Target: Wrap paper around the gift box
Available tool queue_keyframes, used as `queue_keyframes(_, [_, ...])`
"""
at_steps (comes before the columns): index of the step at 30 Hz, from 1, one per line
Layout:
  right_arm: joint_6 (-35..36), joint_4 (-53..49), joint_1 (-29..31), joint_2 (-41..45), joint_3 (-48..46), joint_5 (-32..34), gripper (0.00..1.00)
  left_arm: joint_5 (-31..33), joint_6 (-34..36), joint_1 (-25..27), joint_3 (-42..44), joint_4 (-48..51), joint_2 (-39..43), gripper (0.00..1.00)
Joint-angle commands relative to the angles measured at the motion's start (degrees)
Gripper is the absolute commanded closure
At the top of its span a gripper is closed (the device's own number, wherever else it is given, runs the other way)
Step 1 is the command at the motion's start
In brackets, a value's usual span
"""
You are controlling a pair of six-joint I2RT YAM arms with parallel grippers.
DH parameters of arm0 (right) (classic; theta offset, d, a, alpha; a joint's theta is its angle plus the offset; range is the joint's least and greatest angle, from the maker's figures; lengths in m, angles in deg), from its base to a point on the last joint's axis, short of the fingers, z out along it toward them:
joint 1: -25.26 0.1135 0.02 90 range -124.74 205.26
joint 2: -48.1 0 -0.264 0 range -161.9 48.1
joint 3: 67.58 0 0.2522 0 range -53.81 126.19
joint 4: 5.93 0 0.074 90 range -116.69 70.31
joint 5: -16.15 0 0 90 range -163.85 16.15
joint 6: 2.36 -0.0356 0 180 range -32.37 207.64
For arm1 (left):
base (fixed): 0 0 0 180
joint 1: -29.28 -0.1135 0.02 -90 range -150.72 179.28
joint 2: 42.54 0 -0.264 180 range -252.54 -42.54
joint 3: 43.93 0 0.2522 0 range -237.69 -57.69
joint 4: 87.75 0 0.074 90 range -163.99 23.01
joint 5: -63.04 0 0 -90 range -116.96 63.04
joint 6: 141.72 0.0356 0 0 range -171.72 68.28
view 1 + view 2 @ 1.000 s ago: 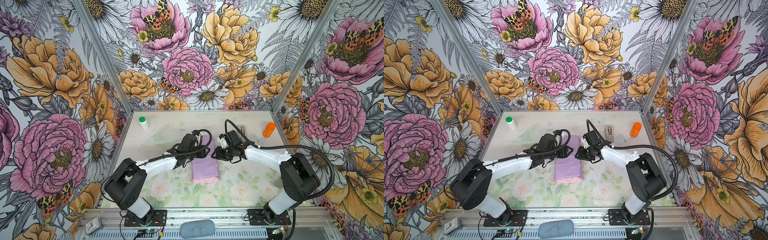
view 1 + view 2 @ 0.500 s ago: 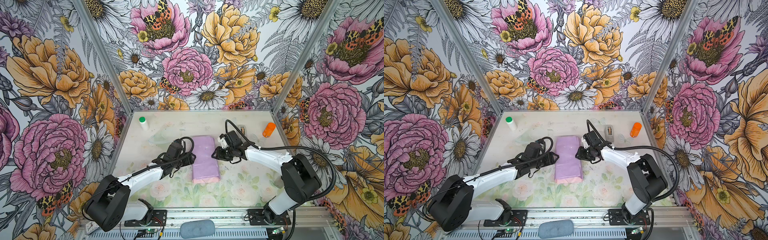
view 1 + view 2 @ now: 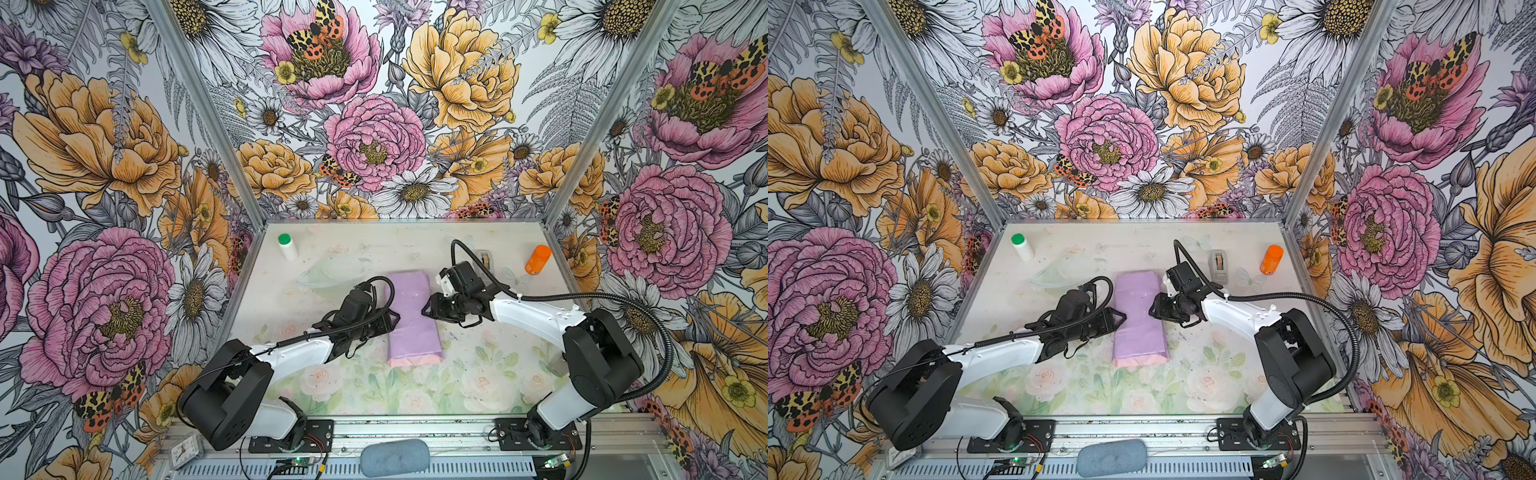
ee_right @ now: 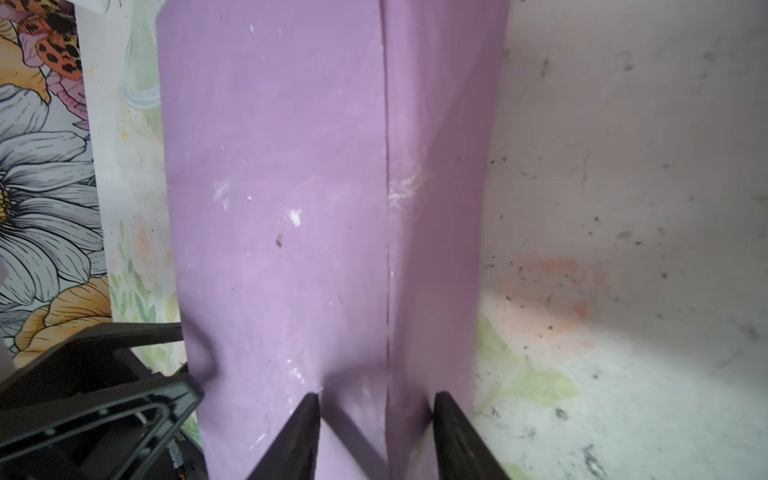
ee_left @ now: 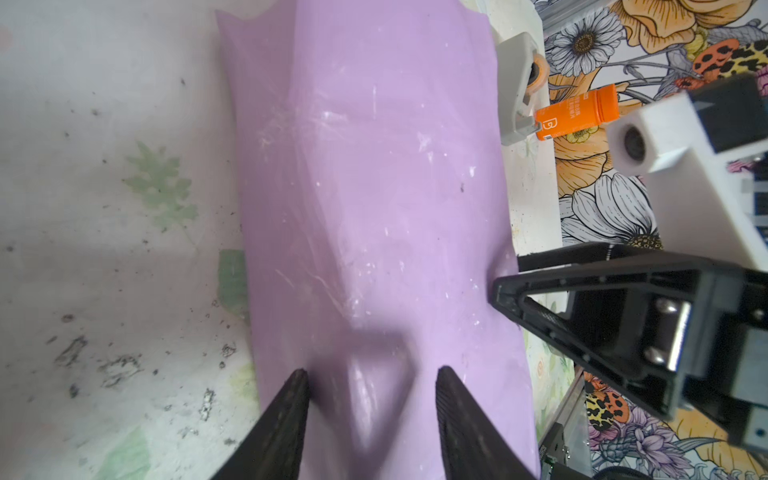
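**A:** Tool status?

**B:** Left tool [image 5: 370, 374] is open. Its fingers stand apart with nothing clamped between them, and the tips sit over the paper [image 3: 415, 332] near its left long edge. Can't tell if they touch it.

**A:** Right one?

**B:** Right tool [image 4: 376, 399] is open too, nothing between the fingers. Tips are over the opposite long edge. The seam [image 4: 386, 208] where one flap overlaps the other runs along the paper and shows between the fingers. In both top views the two tools face each other across the paper without touching.

**A:** Where's the paper?

**B:** Middle of the table [image 3: 478, 374], folded into one long lilac bundle running from the front toward the back wall. A pink edge [image 3: 415, 360] shows at the near end.

**A:** Box?

**B:** Not visible. The paper covers the whole bundle.

**A:** Anything else on the table?

**B:** Grey tape dispenser [image 3: 1218, 262] just behind the right tool, with an orange bottle [image 3: 537, 259] near it by the right wall. White bottle [image 3: 286, 247] with a green cap at the far left. All lie apart from the paper.
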Motion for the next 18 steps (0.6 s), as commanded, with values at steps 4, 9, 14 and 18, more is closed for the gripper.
queue_keyframes(4, [-2.70, 0.57, 0.81, 3.76, -2.02, 0.58, 0.47, 2.13, 0.27, -0.12, 0.32, -0.35, -0.38, 0.52])
queue_keyframes(9, [-3.64, 0.57, 1.74, 3.79, -2.73, 2.97, 0.57, 2.54, 0.53, -0.19, 0.45, 0.05, 0.58, 0.56])
queue_keyframes(14, [-4.32, 0.63, 1.96, 3.72, -2.79, 4.72, 0.66, 3.33, 1.04, -0.46, -0.24, 0.70, 2.21, 0.58])
queue_keyframes(18, [-4.62, 0.57, 2.26, 4.58, -2.84, 5.61, 0.68, 4.34, 2.63, -0.78, -1.97, 3.10, 3.76, 0.57])
